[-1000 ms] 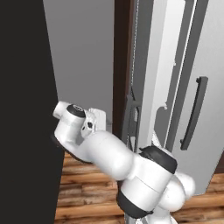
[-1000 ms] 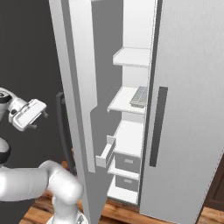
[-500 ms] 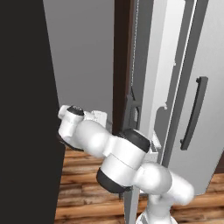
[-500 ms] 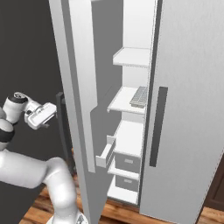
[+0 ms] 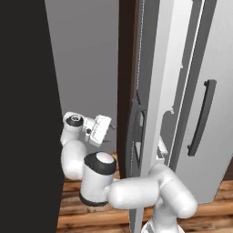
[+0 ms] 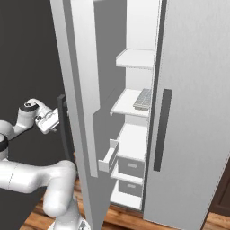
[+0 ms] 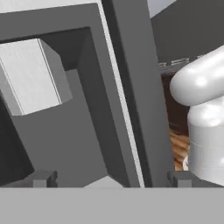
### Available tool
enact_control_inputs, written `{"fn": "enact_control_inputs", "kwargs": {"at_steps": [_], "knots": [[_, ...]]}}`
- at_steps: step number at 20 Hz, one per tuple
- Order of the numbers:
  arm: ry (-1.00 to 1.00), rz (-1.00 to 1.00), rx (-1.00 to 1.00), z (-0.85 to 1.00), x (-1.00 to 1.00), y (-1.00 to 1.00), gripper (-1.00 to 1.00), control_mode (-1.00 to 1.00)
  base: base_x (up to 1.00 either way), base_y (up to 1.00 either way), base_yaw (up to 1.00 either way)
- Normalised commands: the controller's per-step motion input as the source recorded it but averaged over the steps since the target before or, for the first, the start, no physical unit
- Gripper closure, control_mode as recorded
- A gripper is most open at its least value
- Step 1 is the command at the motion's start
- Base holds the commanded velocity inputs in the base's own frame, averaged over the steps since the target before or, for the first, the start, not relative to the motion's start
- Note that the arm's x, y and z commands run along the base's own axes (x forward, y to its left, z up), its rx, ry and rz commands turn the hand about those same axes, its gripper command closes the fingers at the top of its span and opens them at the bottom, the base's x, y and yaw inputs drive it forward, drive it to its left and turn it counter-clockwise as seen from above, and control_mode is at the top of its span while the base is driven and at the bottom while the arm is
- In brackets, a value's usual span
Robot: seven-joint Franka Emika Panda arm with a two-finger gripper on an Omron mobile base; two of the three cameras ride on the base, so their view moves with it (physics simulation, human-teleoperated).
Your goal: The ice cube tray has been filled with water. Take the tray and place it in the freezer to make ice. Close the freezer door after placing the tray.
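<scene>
So my gripper (image 5: 110,129) is hanging out on the outer side of the freezer door (image 6: 78,90), close to its front face, with the jaws spread wide and nothing between them. In the hand view the two fingertips (image 7: 41,178) sit far apart at the bottom, and straight ahead is the dispenser recess (image 7: 52,109) in the door's face, with a pale grey block in its upper corner.

The door itself stands open, swung out from the freezer (image 6: 134,134). From the right base view I can look past the door's inner edge at the white shelves inside. The ice cube tray (image 6: 143,99) is lying flat on the middle shelf (image 6: 126,102), toward the side away from the door, right by the edge of the other grey door (image 6: 193,112). Its cells look grey-ish from here, can't really make out the water.

Below that shelf there are two drawers (image 6: 130,167), and a small white bin (image 6: 109,156) hangs on the door's inside. The door's dark handle (image 5: 133,136) is just beside my gripper.
</scene>
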Motion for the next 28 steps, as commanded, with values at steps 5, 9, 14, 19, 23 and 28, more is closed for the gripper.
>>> {"fn": "enact_control_inputs", "kwargs": {"at_steps": [5, 9, 14, 19, 23, 28], "knots": [[-0.29, -0.03, -0.02, -0.04, 0.04, -0.04, -1.00, -1.00, 0.00, 0.00, 0.00], [0.00, 0.00, 0.04, 0.00, -0.12, -0.42, -1.00, -1.00, 0.00, 0.00, 0.00], [0.19, 0.01, 0.17, 0.00, -0.01, -0.82, -1.00, -1.00, 0.00, 0.00, 0.00], [0.20, 0.07, 0.19, -0.03, 0.18, -0.86, -1.00, -1.00, 0.00, 0.00, 0.00], [0.10, 0.07, 0.15, -0.13, 0.17, -0.88, -1.00, -1.00, 0.00, 0.00, 0.00], [0.00, 0.03, 0.11, -0.02, -0.39, -1.00, -1.00, -1.00, 0.00, 0.00, 0.00]]}}
